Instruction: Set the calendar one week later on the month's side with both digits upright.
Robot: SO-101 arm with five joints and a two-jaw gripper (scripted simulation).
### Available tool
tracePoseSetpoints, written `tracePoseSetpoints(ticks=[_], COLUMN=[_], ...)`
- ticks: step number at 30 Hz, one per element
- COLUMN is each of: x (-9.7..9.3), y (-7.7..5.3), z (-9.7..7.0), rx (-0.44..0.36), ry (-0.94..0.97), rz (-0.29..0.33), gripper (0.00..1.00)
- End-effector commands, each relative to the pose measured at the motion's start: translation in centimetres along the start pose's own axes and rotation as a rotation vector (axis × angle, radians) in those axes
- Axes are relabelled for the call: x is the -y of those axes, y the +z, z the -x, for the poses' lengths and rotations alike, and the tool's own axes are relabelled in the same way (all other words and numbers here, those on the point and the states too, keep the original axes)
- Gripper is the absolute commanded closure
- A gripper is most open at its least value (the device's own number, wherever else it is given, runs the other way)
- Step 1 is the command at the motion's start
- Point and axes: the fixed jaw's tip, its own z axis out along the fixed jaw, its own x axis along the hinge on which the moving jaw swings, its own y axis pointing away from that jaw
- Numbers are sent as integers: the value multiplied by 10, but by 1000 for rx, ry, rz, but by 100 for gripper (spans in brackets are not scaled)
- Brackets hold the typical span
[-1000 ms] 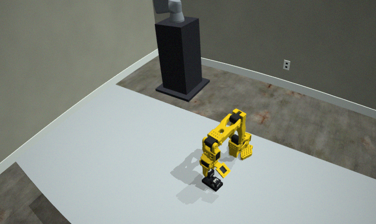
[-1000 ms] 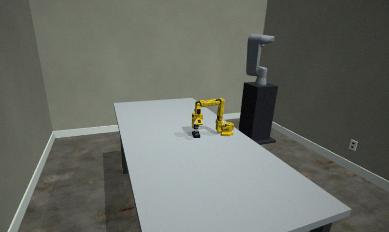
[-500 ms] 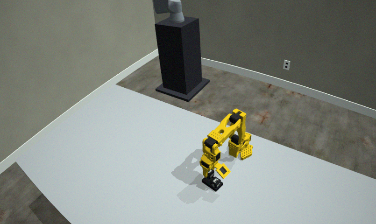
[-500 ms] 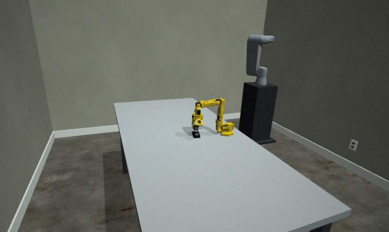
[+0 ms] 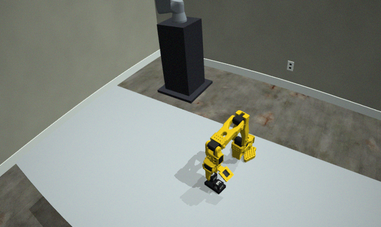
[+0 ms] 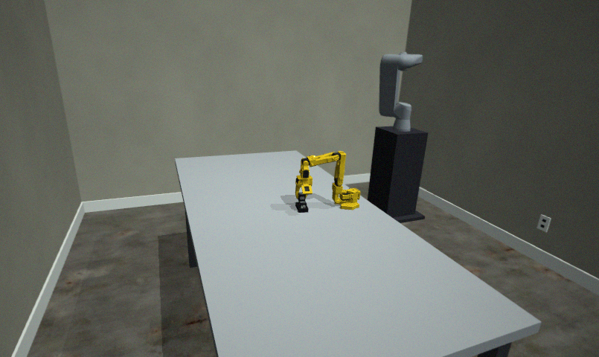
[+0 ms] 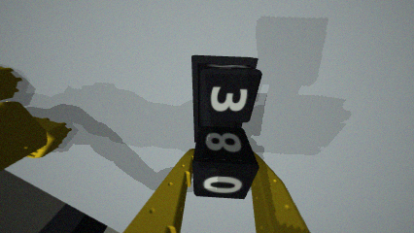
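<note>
One cube [image 7: 224, 167] is pinched tight in the gripper [image 7: 221, 194], apparently just above the tray [image 5: 208, 184]; the other cube [image 7: 228, 97] sits inside. Probably midway: placing and release remain.

We see a small arm [image 5: 228, 132] built of bright yellow links, with black blocks set into each joint. Its base [image 5: 244, 150] is a yellow housing whose side panels carry a grid of small holes, like perforated plates. The upper link has a round hole through it and a patch of dots near one end. A flat yellow plate with a black square in its middle [image 5: 225, 173] sticks out at the wrist. The end effector [image 7: 221, 194] has two long yellow fingers, tapering and flat-sided, with a few small pale specks along their faces that look like screw heads or dimples.
</note>
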Motion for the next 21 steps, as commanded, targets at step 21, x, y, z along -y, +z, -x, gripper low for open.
tracePoseSetpoints(ticks=[21], x=[4], y=[6], z=[-1], rx=[1], ry=[5], rz=[-32], gripper=[100])
